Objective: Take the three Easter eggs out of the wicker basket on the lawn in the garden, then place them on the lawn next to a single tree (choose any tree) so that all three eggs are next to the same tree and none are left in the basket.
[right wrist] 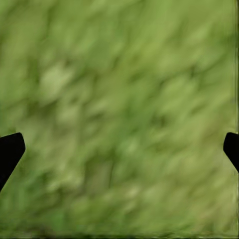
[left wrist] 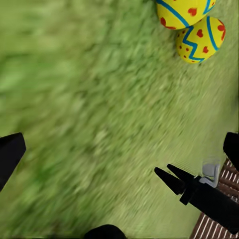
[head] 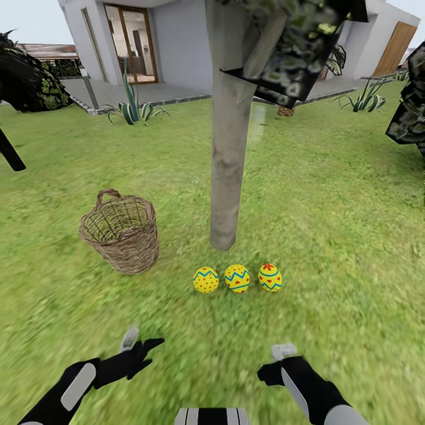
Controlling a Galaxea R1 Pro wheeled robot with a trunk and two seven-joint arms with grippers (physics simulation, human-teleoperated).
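Three yellow Easter eggs with blue zigzags and red marks lie in a row on the lawn (head: 330, 236): left egg (head: 206, 280), middle egg (head: 237, 278), right egg (head: 270, 277). They rest just in front of the foot of the pale tree trunk (head: 227, 147). To their left the wicker basket (head: 121, 233) stands upright, and no egg shows inside it. My left gripper (head: 143, 347) (left wrist: 119, 149) hovers open over the grass, near two of the eggs (left wrist: 201, 40). My right gripper (head: 276, 361) (right wrist: 119, 149) is open above bare grass, holding nothing.
A house with a paved terrace (head: 147, 91) stands behind the lawn, with spiky agave plants (head: 133, 109) along its edge. Dark foliage (head: 29, 77) is at far left and dark leaves (head: 410, 112) at far right. My base (head: 211, 416) shows at the bottom.
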